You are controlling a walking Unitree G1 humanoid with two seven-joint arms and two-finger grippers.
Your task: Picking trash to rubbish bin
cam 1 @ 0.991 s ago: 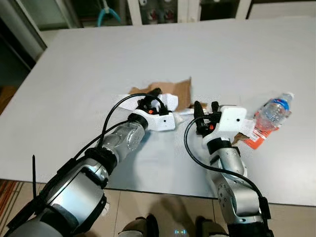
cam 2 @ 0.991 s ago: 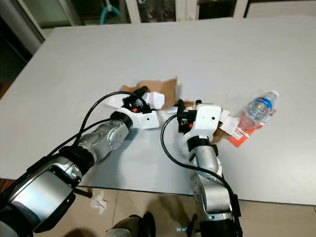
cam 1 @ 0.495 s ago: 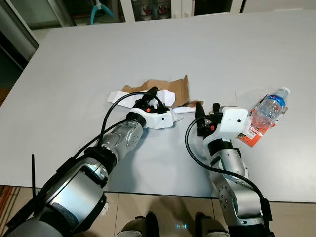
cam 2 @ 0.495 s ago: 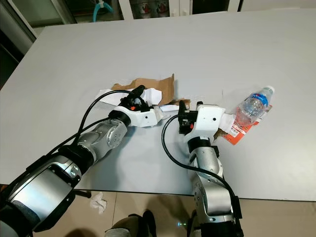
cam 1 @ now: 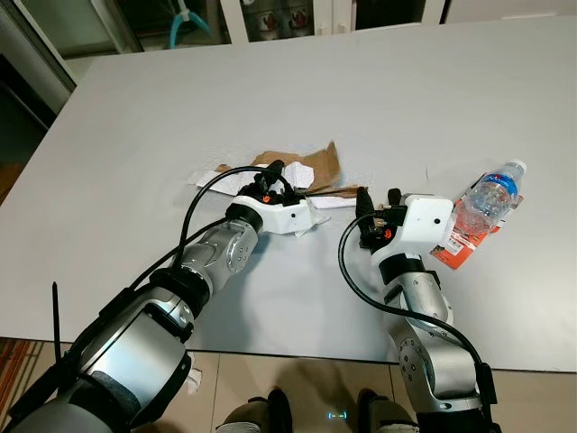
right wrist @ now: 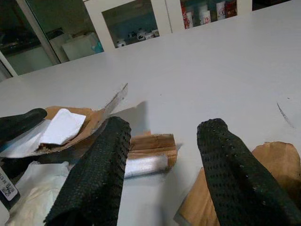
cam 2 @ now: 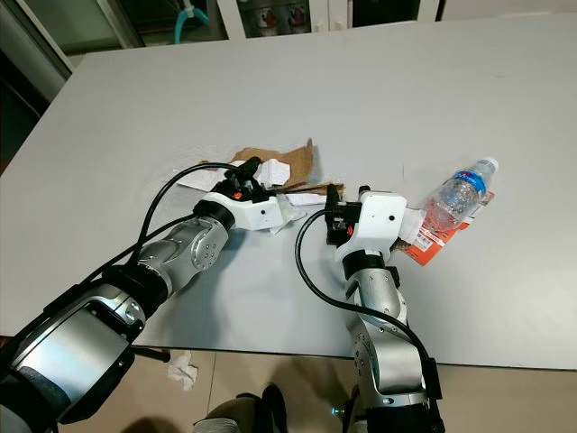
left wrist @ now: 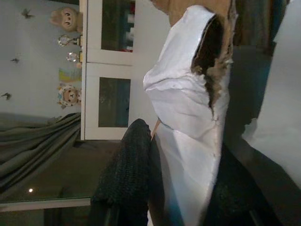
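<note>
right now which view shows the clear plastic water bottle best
The left eye view: the clear plastic water bottle lies whole on the grey table, beside the right arm. The right eye view shows it too.

The right gripper [right wrist: 160,174] body covers part of the orange packet [cam 1: 462,253] beside it. Torn cardboard [left wrist: 188,117] between the left gripper [left wrist: 174,188] fingers runs past the frame edge.

no words or numbers can be read anywhere. the plastic bottle [cam 1: 488,196] has a blue and white label, but its print is too small to make out. the orange packet [cam 1: 462,247] under it has a white patch with tiny marks, too blurry to read. a small white sticker [right wrist: 8,189] shows a square code and some tiny letters, also too small to read.
</note>
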